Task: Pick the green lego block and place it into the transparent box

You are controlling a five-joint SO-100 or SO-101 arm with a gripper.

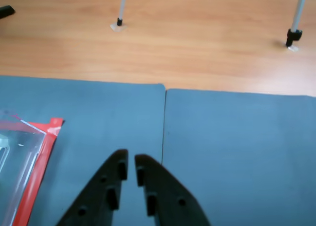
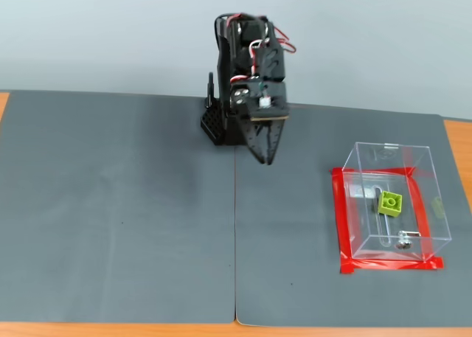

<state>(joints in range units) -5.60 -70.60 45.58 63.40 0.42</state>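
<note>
The green lego block [image 2: 390,203] lies inside the transparent box [image 2: 420,167], on its floor beside a slot, hollow underside up. Red tape [image 2: 338,219] frames the box's base. In the wrist view only a corner of the transparent box [image 1: 19,157] and its red tape [image 1: 42,157] show at the left edge; the block is out of that view. My gripper [image 2: 267,158] hangs folded close to the arm's base, well left of the box, pointing down at the mat. Its black fingers [image 1: 116,186] are nearly together with a thin gap and nothing between them; the gripper [image 1: 131,160] is shut.
Two grey mats [image 2: 118,204] meet at a seam [image 2: 235,241] running under the gripper. Wooden tabletop [image 1: 197,33] lies beyond the mats, with two thin stand legs [image 1: 120,13] [image 1: 296,23] on it. A small metal piece [image 2: 403,242] sits on the box floor.
</note>
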